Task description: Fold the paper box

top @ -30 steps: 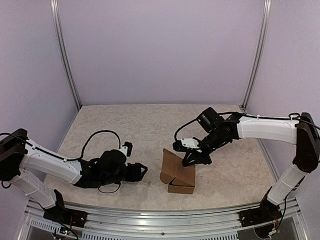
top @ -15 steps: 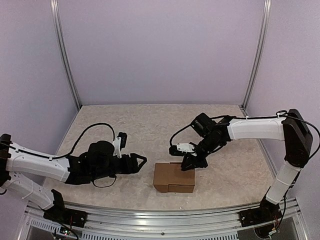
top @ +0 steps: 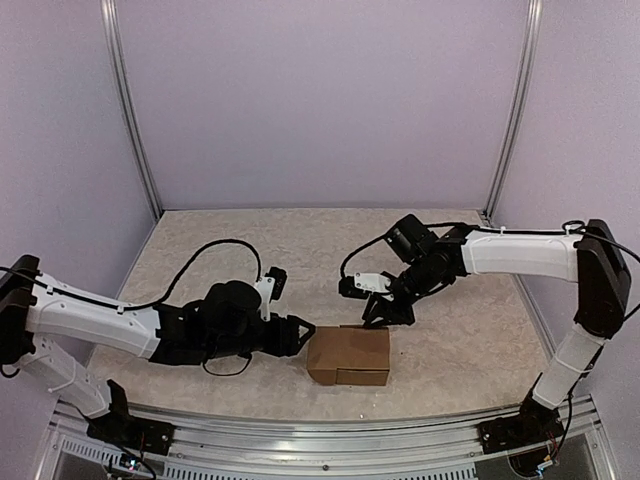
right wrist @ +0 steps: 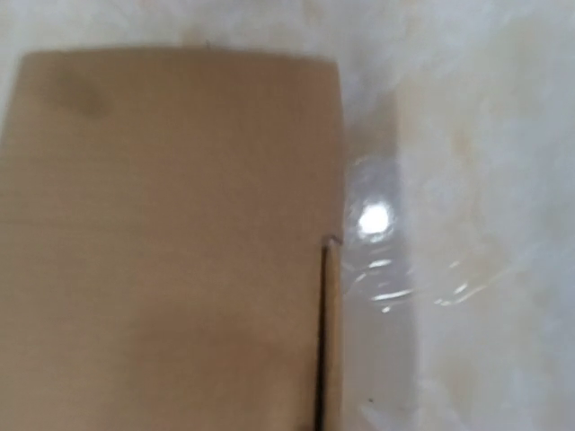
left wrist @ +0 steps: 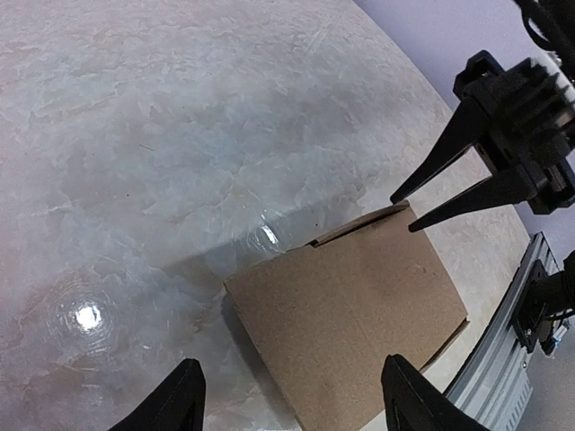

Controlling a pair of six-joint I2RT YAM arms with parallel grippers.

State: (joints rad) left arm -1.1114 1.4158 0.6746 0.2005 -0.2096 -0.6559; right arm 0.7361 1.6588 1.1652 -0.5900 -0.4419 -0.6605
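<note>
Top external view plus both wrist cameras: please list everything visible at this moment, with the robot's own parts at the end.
paper box: one, plain brown, folded into box shape, on the table near the front edge, about centre
table: one, beige marbled top
walls: lilac, at the back and both sides
frame posts: two, silver, at the back corners
rail: one, silver, along the near edge
left arm: white and black, low, reaching in from the left
left gripper: black, jaws wide open, just left of the box
right arm: white and black, reaching in from the right
right gripper: black, jaws slightly apart, tips at the box's far top edge, holding nothing
</note>
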